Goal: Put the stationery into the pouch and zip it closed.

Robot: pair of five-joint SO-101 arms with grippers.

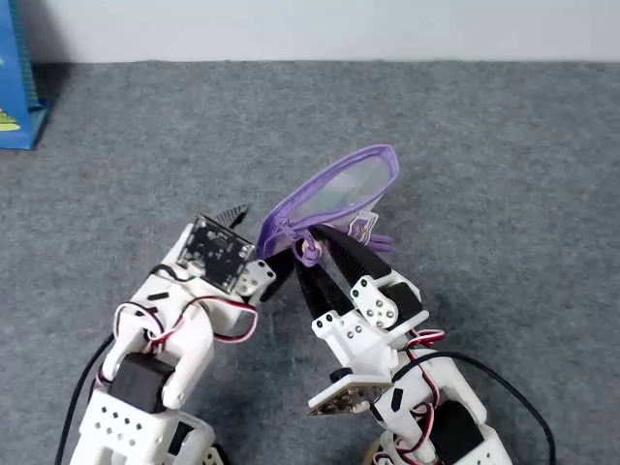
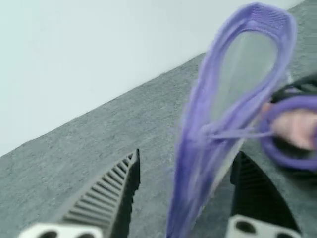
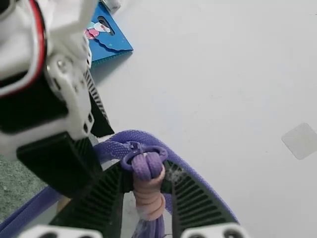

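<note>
Upper left of the high view: blue box [image 1: 15, 89] at the bench [image 1: 504, 145] edge, well apart from the action.

Left of centre: the left hand [image 2: 184, 157] is released, jaws spread wide. The pouch's lower edge runs between them, and no clamping contact is visible.

Centre: a purple fabric-trimmed pouch [image 1: 339, 192] with a clear flexible window panel, held up off the grey felt-covered bench and tilted, its top end toward upper right of the high view. I can't tell whether any stationery is inside; the window shows nothing I can make out.

Right of centre: the right hand [image 3: 146, 174] is clenched on the zip pull [image 3: 147, 196], a purple cord loop with a pinkish bead, at the pouch's lower-left end.

Handling judgement:
- The pouch looks light and floppy. The thin film panel and soft webbing edge will likely sag and twist if held at one point only.
- The pull cord is soft and small. It should hold fine under tension along the zip line, but it may slip if dragged sideways.
- The left hand would do best to pinch the stiff purple seam close to the zip's end. The clear panel is probably slick and creases easily.
- Zipping needs a counter-hold. Without the left hand closed on the seam, the whole pouch will probably just follow the pull.
</note>
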